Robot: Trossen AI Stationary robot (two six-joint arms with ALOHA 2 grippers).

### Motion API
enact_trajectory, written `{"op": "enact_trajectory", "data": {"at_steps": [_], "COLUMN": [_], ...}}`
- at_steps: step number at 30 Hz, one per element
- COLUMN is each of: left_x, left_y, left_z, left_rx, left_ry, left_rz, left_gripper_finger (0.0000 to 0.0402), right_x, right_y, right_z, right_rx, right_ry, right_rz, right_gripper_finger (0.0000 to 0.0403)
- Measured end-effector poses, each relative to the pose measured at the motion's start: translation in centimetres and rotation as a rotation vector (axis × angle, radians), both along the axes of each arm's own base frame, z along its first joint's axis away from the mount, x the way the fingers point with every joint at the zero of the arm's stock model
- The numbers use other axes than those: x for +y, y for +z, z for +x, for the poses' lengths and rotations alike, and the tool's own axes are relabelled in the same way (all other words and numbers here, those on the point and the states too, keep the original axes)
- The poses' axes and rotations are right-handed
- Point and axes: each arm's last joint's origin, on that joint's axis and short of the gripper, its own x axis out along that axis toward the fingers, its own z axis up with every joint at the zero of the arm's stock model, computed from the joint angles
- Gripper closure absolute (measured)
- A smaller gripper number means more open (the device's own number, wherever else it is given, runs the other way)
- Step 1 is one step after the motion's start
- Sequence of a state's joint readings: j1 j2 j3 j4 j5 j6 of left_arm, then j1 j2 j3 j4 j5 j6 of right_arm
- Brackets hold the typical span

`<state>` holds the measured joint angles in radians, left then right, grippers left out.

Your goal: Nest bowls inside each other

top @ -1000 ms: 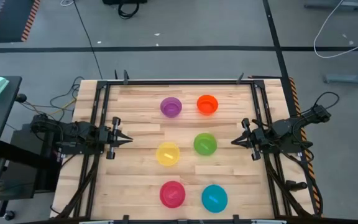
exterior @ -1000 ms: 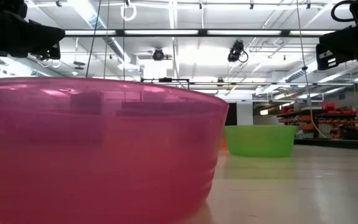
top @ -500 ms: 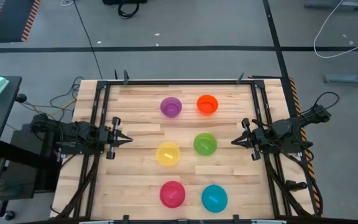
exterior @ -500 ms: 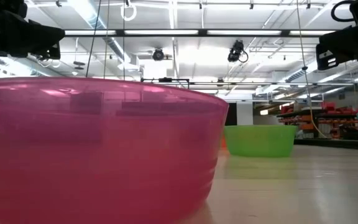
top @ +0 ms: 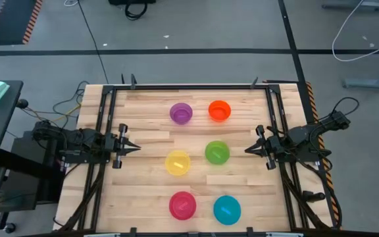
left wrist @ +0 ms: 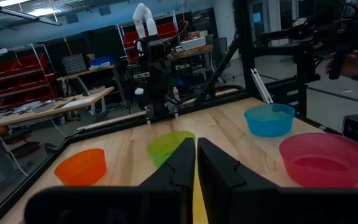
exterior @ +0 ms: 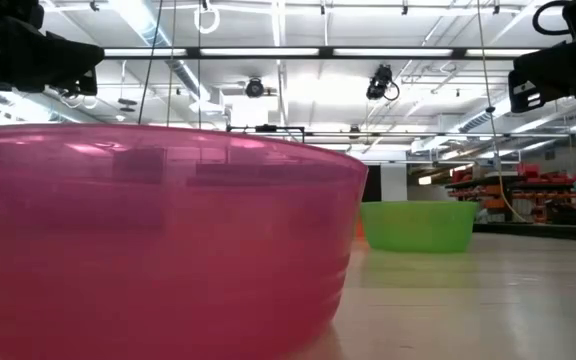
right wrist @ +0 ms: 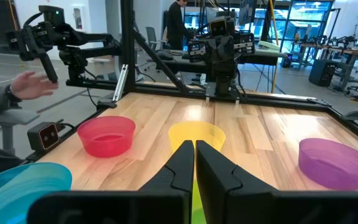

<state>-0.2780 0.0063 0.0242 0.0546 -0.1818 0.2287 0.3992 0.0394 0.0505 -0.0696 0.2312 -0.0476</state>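
Six small round bowls stand apart on their bases on the wooden table: purple (top: 181,112) and orange (top: 220,110) in the far row, yellow (top: 177,162) and green (top: 217,152) in the middle, pink-red (top: 183,205) and teal (top: 227,209) near. My left gripper (top: 135,147) hovers at the table's left side, shut, pointing toward the yellow bowl. My right gripper (top: 247,151) hovers at the right side, shut, pointing toward the green bowl. In the low view the pink-red bowl (exterior: 158,240) fills the foreground, with the green bowl (exterior: 418,226) behind it.
A black metal frame (top: 104,118) runs along the table's edges. Bare wood lies between the bowls and each gripper. In the right wrist view a person's hand (right wrist: 33,84) shows beyond the table's near edge, and a small camera box (right wrist: 45,135) sits by that edge.
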Motion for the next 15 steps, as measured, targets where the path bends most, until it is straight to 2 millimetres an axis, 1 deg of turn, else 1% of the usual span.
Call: {"op": "enact_trajectory", "data": {"at_steps": [4,10,13,15], "left_x": [0.00,0.00,0.00,0.02], "left_y": [-0.01,0.02,0.25,0.78], "left_z": [0.00,0.00,-0.02,-0.09], "left_rx": [0.000,-0.002,-0.026,-0.075], "left_ry": [0.000,0.000,0.000,-0.005], "left_rz": [0.001,0.000,-0.005,-0.063], "left_gripper_finger": [0.0378,0.0369,0.0367,0.0369], "right_x": [0.00,0.00,0.00,0.00], "right_y": [0.00,0.02,0.05,0.12], "right_z": [0.00,0.00,0.00,0.01], "right_rx": [0.000,-0.001,0.008,0.008], "right_ry": [0.000,0.000,-0.004,-0.006], "right_rz": [0.000,0.006,0.080,0.121], "right_gripper_finger": [0.0380,0.0380,0.0380,0.0380]}}
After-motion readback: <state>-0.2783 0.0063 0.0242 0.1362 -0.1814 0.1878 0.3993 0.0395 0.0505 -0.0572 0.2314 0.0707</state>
